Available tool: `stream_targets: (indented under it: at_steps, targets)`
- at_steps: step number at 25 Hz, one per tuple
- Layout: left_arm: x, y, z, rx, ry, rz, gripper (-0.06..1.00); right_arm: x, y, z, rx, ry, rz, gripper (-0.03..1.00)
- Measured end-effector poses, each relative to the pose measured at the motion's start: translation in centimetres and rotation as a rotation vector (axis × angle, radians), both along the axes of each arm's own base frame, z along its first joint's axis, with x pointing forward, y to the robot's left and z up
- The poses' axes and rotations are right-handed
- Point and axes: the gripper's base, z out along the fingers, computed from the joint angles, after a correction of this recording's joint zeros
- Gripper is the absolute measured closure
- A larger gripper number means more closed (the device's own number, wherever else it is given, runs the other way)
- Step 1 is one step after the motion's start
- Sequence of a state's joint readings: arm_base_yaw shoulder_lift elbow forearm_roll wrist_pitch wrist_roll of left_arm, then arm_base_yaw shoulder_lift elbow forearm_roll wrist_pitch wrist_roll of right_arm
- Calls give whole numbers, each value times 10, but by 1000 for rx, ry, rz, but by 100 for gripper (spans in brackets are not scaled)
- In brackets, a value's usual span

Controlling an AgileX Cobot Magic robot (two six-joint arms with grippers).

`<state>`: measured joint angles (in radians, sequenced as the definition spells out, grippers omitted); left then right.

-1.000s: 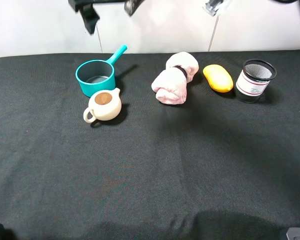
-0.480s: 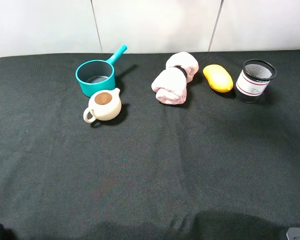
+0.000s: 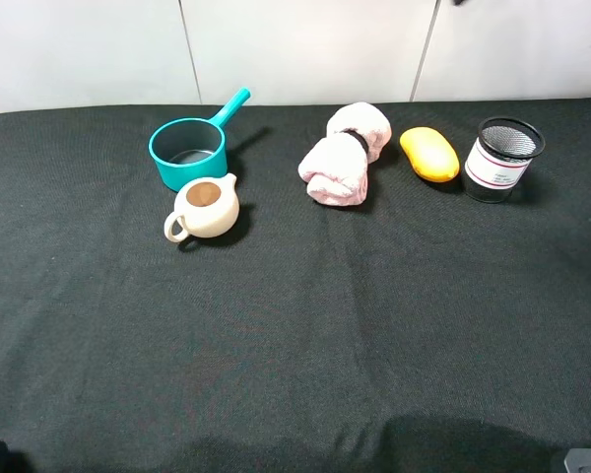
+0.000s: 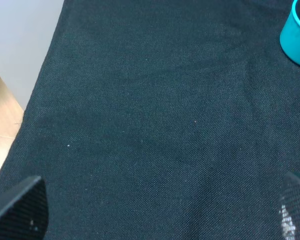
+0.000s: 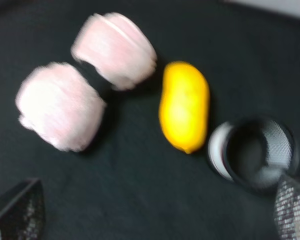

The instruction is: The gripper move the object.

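The teapot (image 3: pixel 206 208) stands left of centre on the worktop (image 3: pixel 295 335), touching the teal saucepan (image 3: pixel 189 150). Both claws, right (image 5: pixel 155 210) and left (image 4: pixel 160 210), are spread wide, empty.

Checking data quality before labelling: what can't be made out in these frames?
- Both arms: outside the exterior high view.
- Teapot: absent from both wrist views.
- Teal saucepan: cut by the left wrist frame edge.
- Pink towel, yellow fruit, mesh cup: motion-blurred in right wrist view; cup label unreadable.

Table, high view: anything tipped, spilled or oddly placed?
Nothing stands out. The teapot sits upright touching the saucepan; towel, yellow fruit and mesh cup stand in a row, nothing spilled.
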<state>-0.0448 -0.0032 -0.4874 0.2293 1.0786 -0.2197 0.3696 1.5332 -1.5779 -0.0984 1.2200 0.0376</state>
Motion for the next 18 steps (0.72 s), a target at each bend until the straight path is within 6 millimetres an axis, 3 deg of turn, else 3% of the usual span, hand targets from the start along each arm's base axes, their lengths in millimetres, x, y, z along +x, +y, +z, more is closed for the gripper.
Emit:
stream_targets:
  at_steps: [5,11,18]
  targets:
    - [0,0,0,0,0,0,4,-25,-46,-10,-10,37,-117,27]
    - [0,0,0,0,0,0,4,-76,-91,-21,-22,52,-231,27]
    - [0,0,0,0,0,0,4,-139,-111,-29,-13,-2,-307,27]
